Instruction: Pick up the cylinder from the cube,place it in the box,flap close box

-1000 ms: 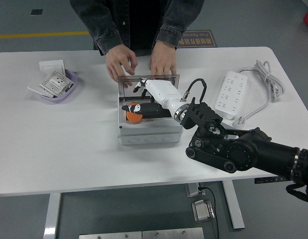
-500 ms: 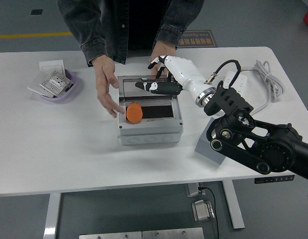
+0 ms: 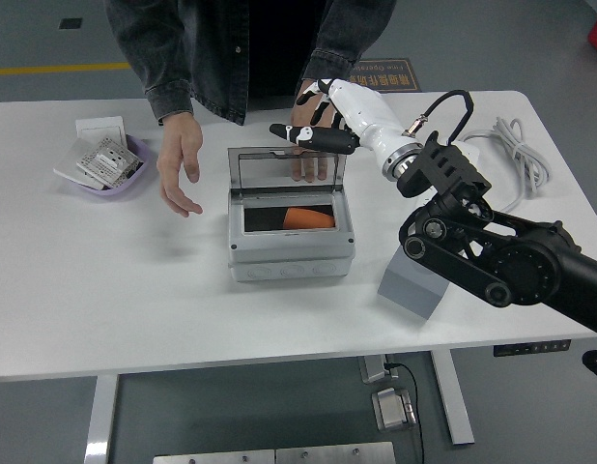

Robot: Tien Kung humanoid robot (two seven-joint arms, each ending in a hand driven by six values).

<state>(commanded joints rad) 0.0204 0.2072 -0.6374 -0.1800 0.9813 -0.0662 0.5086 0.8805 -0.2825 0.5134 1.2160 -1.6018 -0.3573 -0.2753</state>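
Bright, even light from overhead floods the white table [image 3: 105, 290]; shadows are soft and short, the clearest a grey patch beside the grey cube [image 3: 412, 287] near the right front edge; the box [image 3: 291, 253] interior is dark; focus is sharp throughout; no glare or edge bending shows.

The white table [image 3: 134, 290] is carrying a grey box [image 3: 291, 246] at centre, a grey cube [image 3: 411, 286] beside it, a purple bowl [image 3: 125, 169] far left, and a power strip [image 3: 463, 166] lying right.
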